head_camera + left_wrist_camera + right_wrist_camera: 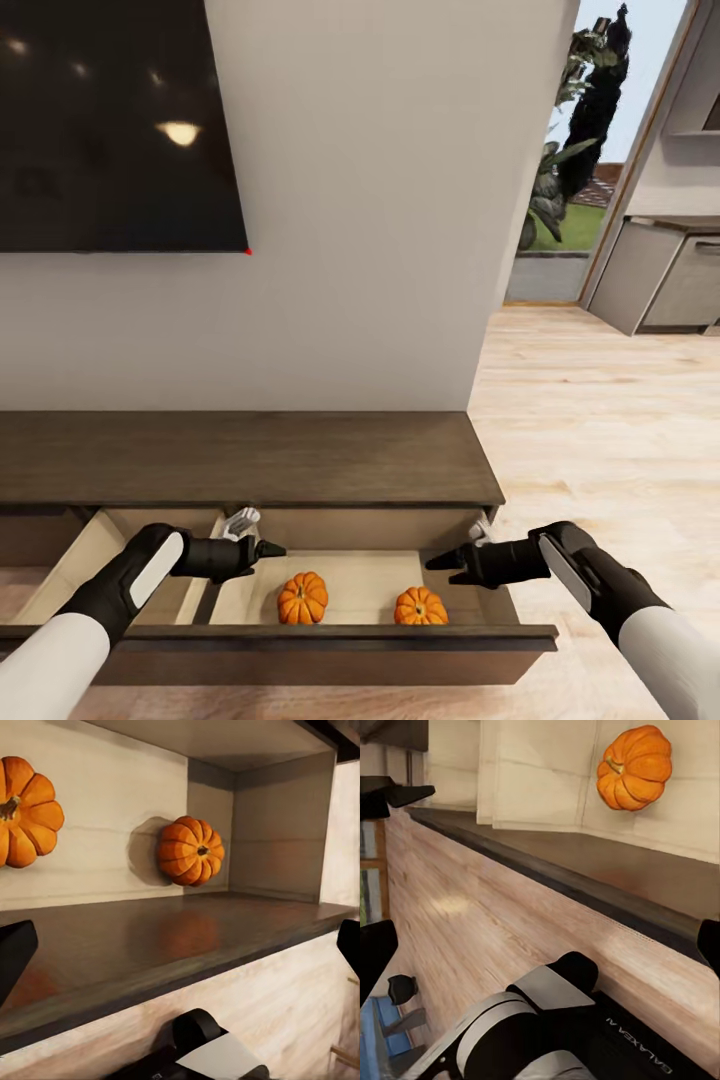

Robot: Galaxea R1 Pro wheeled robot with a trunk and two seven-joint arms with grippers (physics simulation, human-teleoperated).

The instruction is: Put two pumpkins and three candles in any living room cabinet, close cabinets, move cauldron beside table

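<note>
— While both arms hang over the open drawer, how do the claws stand?

— The left claw (272, 549) points inward over the drawer's left part, its dark fingers spread wide open with nothing between them. The right claw (440, 562) points back toward it from the other side, likewise wide open and empty. The two claws are well apart, facing each other.

— And the pumpkins?

— Both lie on the pale floor of the drawer (300, 638), between the claws and nearer the front edge. The left pumpkin (303, 598) sits just below the left claw's tip; the right pumpkin (420, 606) sits just below the right claw's tip. Neither is touched. From the left wrist, both pumpkins show on the beige bottom past the dark front edge.

— What lies around them?

— The drawer belongs to the cabinet (250, 458), a long, low, dark-brown console against a pale wall. A black screen (115, 125) hangs above it. Light wood floor (600, 420) runs off to the right toward a doorway.
</note>
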